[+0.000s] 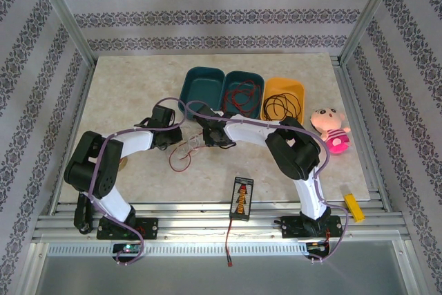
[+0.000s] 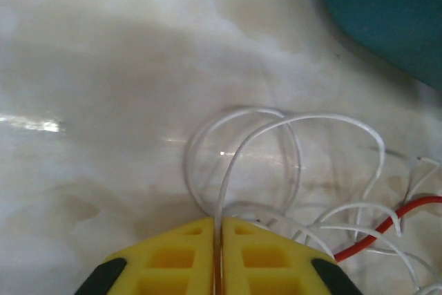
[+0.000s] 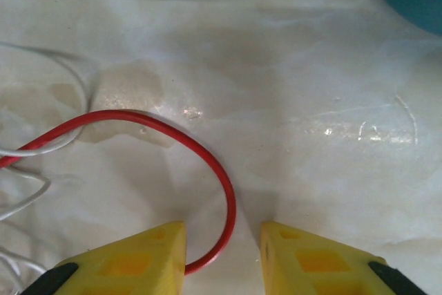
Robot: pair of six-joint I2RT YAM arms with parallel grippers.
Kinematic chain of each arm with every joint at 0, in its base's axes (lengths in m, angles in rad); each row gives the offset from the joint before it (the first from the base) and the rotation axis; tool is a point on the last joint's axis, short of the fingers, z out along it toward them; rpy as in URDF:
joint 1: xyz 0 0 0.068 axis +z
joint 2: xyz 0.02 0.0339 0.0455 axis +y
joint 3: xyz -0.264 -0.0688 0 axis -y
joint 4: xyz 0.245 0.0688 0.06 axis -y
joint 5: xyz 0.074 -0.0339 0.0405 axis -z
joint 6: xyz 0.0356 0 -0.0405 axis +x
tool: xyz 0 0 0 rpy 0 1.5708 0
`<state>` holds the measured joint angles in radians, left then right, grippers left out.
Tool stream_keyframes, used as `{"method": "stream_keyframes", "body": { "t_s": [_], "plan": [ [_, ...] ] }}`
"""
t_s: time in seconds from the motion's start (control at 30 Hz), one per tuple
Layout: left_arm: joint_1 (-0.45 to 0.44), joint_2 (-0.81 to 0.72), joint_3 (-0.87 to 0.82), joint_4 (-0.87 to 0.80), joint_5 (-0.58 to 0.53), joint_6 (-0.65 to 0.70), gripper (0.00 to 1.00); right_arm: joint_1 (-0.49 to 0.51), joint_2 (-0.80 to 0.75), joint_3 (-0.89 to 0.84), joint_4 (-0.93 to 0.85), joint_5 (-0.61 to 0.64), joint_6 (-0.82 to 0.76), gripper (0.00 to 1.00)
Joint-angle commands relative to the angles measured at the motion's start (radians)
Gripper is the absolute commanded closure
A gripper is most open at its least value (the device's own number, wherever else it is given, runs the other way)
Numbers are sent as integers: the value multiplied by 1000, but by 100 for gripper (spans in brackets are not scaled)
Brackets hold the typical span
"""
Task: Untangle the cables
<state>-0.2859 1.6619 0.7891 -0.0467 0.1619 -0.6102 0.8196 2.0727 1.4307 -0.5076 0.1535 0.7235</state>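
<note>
We see a pale, marble-look table (image 1: 124,81) w/ a teal bin (image 1: 202,81) and an orange bin (image 1: 284,86) holding the black cable (image 1: 276,106). Left tool (image 2: 218,222) is pinched closed on the thin white cable (image 2: 276,124). Right tool (image 3: 222,229) is partly open, w/ the glossy red cable (image 3: 173,132) looping btw its fingers on the table.

Left gripper (image 2: 217,220) at 6 o'clock, yellow fingers (image 2: 173,253) pinched together on the white cable (image 2: 290,119). The cable loops loosely over the marble table (image 2: 103,67), centre to 4 o'clock. Red cable (image 2: 387,222) crosses the white strands at 4 o'clock. Teal bin (image 2: 387,12) corner at 1 o'clock.
</note>
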Motion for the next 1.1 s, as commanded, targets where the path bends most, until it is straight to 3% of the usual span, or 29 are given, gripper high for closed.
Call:
{"method": "stream_keyframes", "body": {
  "t_s": [0.0, 0.27, 0.5, 0.83, 1.07],
  "plan": [
    [1, 11, -32, 36, 47, -13, 94, 3, 22, 10, 16, -14, -28, 70],
    [3, -55, -78, 42, 74, -28, 100, 26, 70, 86, -89, 89, -68, 64],
    [15, -168, -148, 8, 123, -19, 100, 12, 73, 103, -81, 54, -69, 64],
    [17, -285, -223, -43, 88, -22, 100, 15, 56, 72, -94, 57, -55, 98],
    [37, -385, -279, -91, -18, -7, 100, 1, -75, -28, -93, 114, -44, 100]
  ]
}}
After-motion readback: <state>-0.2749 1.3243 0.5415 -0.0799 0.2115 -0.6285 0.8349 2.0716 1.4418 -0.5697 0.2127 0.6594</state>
